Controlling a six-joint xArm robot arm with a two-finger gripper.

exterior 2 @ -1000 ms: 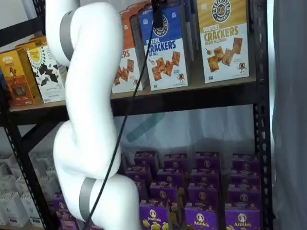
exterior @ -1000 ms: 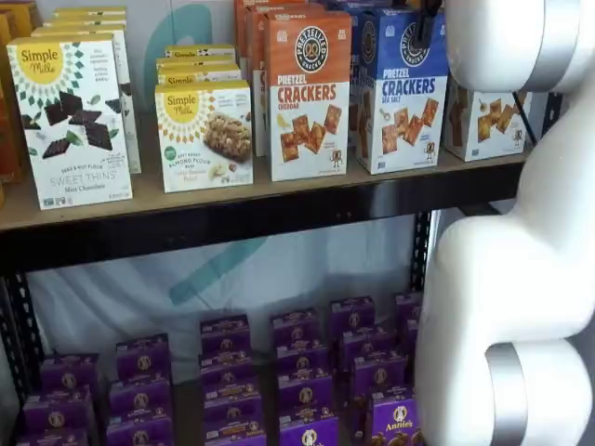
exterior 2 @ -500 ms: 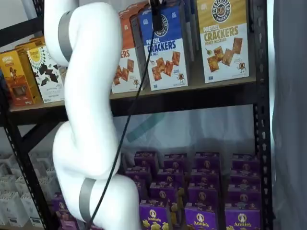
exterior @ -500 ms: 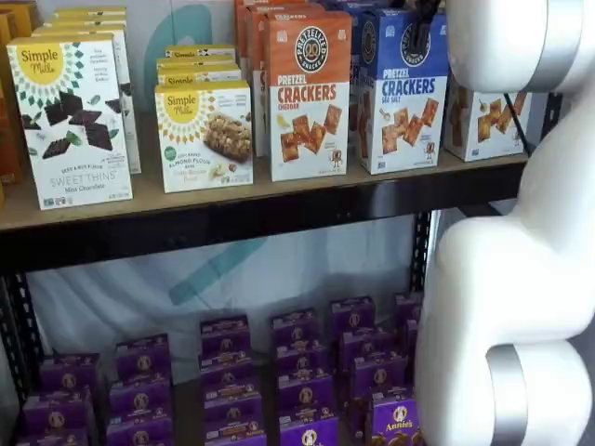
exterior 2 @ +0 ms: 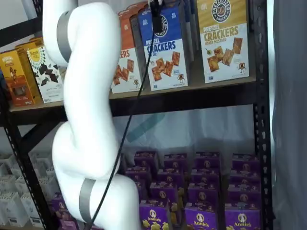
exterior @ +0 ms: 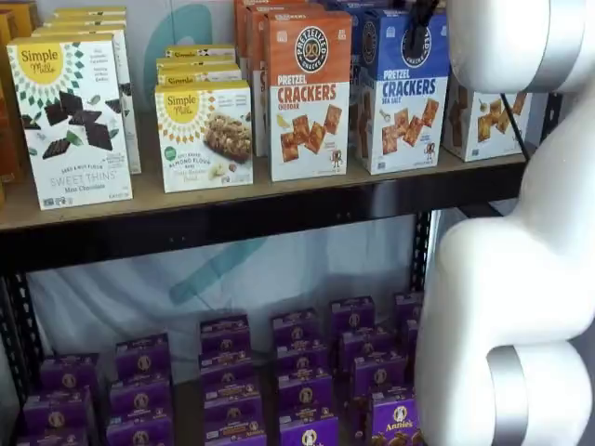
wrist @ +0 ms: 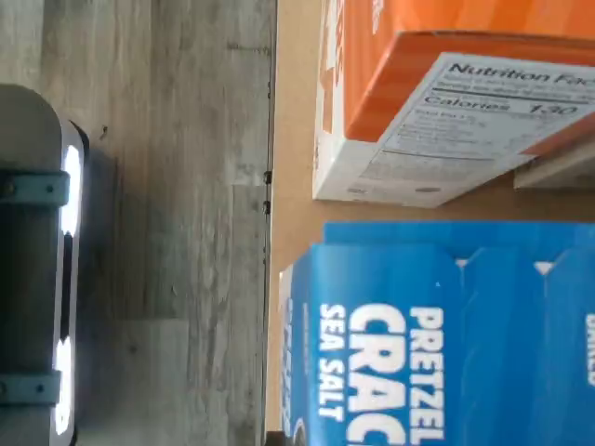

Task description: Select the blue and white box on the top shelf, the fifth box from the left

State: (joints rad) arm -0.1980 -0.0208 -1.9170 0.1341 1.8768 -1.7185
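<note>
The blue and white box point(exterior: 402, 93) stands upright on the top shelf point(exterior: 260, 218), right of an orange cheddar box point(exterior: 309, 93). In both shelf views a black finger of my gripper point(exterior: 418, 23) hangs from the top edge in front of the box's blue top, with a cable beside it. My gripper point(exterior 2: 157, 21) shows as one dark finger over the blue and white box point(exterior 2: 165, 48), so no gap can be judged. In the wrist view the blue and white box point(wrist: 437, 334) fills much of the picture, close beside the orange box point(wrist: 465, 93) on the tan shelf board point(wrist: 293, 139).
A yellow-topped cracker box point(exterior 2: 223, 38) stands right of the blue one. Simple Mills boxes point(exterior: 70, 121) fill the shelf's left part. Purple boxes point(exterior: 297, 372) crowd the lower shelf. The white arm point(exterior 2: 86, 120) stands in front of the shelves.
The arm's elbow has drifted slightly sideways. The black finger stays at the blue box's top. No box has moved.
</note>
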